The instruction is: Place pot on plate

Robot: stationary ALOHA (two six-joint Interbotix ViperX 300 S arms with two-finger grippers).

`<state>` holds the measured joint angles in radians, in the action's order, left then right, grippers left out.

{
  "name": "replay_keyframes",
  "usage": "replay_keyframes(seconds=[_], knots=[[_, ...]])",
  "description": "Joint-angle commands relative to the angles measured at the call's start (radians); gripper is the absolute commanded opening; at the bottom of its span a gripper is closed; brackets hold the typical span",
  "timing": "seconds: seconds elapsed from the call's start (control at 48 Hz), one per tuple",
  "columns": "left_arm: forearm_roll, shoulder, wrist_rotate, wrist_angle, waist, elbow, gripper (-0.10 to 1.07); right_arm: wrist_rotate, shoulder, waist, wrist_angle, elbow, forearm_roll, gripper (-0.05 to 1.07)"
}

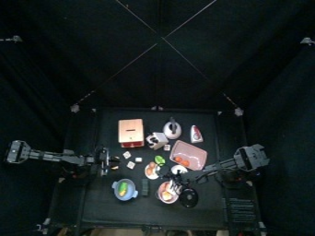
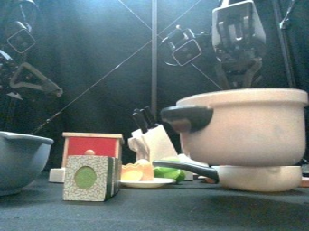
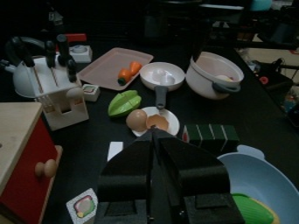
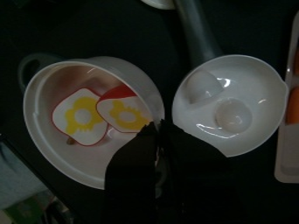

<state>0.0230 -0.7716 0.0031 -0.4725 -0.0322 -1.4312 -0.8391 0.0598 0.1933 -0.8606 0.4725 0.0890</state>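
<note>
The pot (image 4: 87,114) is held up off the table just beside the white saucepan (image 4: 233,103), with 2 cards inside. The right gripper (image 4: 149,131) holds the pot, jaws together. The left gripper (image 3: 163,144) has jaws together too, near the egg plate (image 3: 152,120).

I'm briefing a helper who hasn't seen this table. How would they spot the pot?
Look near the table's front edge, right of centre. The pot is the wide cream vessel beside a white saucepan; unlike it, the pot has black side handles and holds fried-egg pieces.
</note>
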Motion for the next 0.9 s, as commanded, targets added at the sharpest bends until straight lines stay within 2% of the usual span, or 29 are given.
replay_keyframes(seconds=[0.0,0.125,0.312,0.521,0.708,0.875], knots=[[0.002,0.002,-0.002,-0.008,-0.002,0.026,0.50,-0.032,0.086,-0.026,0.015,0.035,0.008,0.37],[0.000,0.002,-0.003,-0.008,0.000,0.031,0.50,-0.109,0.187,-0.072,0.020,0.137,0.015,0.37],[0.000,0.002,-0.005,-0.008,0.000,0.031,0.50,-0.239,0.394,-0.166,0.035,0.291,0.063,0.37],[0.012,0.002,-0.008,-0.003,0.011,0.009,0.50,-0.348,0.604,-0.311,0.029,0.456,0.166,0.37],[0.026,0.002,-0.012,-0.011,0.012,0.031,0.50,-0.362,0.709,-0.417,0.023,0.549,0.202,0.37],[0.040,0.002,-0.009,-0.011,0.037,0.044,0.50,-0.362,0.721,-0.532,0.044,0.606,0.262,0.37]])
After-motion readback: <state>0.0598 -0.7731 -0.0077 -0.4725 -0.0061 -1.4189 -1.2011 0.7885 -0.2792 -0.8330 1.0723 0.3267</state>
